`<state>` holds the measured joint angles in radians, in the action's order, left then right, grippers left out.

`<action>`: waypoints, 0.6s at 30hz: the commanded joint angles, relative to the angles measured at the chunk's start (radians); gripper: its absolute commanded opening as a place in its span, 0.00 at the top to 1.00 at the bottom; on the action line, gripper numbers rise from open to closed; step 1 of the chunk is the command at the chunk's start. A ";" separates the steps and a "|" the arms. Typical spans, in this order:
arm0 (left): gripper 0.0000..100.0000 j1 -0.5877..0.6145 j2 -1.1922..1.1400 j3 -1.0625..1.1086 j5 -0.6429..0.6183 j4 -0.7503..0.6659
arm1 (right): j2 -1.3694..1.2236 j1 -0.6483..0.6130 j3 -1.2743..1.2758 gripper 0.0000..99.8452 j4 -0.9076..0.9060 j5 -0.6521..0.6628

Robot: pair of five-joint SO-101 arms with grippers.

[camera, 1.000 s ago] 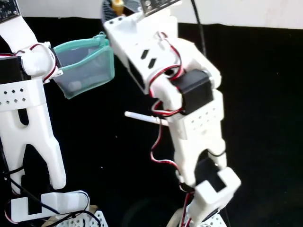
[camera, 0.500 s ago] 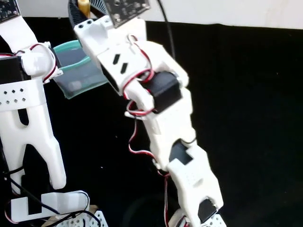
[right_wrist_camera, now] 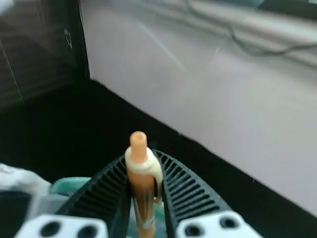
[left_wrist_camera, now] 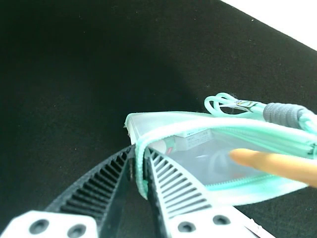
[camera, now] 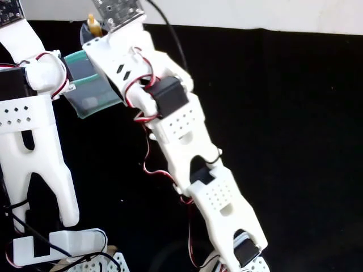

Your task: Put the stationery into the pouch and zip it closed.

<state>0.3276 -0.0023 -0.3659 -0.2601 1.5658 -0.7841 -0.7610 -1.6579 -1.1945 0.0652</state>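
Note:
A translucent teal pouch (camera: 91,97) hangs above the black table at the back left, its mouth open. My left gripper (left_wrist_camera: 139,171) is shut on the pouch (left_wrist_camera: 198,148) at one end of its zipper rim. Some small white stationery lies inside it. My right gripper (right_wrist_camera: 143,186) is shut on an orange pen (right_wrist_camera: 139,163) held upright, right over the pouch (right_wrist_camera: 69,184). The pen's tip (left_wrist_camera: 277,166) is above the open mouth. In the high view the right gripper (camera: 94,29) and the pen (camera: 92,24) sit just above the pouch, and that arm hides part of it.
The right arm (camera: 193,158) stretches diagonally from the front middle to the back left. The left arm's white links (camera: 39,164) stand along the left edge. The black table (camera: 306,147) is open on the right. A white wall (camera: 272,14) runs along the back.
The right arm has swung left with the pen, from beside the pouch to over its mouth, and now covers part of it. A white stick seen on the table is now hidden.

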 commanded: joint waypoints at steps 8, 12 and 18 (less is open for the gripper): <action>0.99 -0.001 -0.008 0.035 0.003 -0.005 | 0.002 -0.007 -0.097 0.94 -0.093 -0.009; 0.99 -0.001 -0.008 0.035 0.003 -0.005 | 0.002 -0.010 -0.097 0.79 -0.099 -0.009; 0.99 -0.001 -0.008 0.035 0.003 -0.005 | 0.016 -0.001 -0.097 0.75 -0.097 -0.009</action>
<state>0.3276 -0.0023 -0.3659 -0.2601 1.5658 -0.8040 -0.7610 -1.6563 -1.2881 0.0652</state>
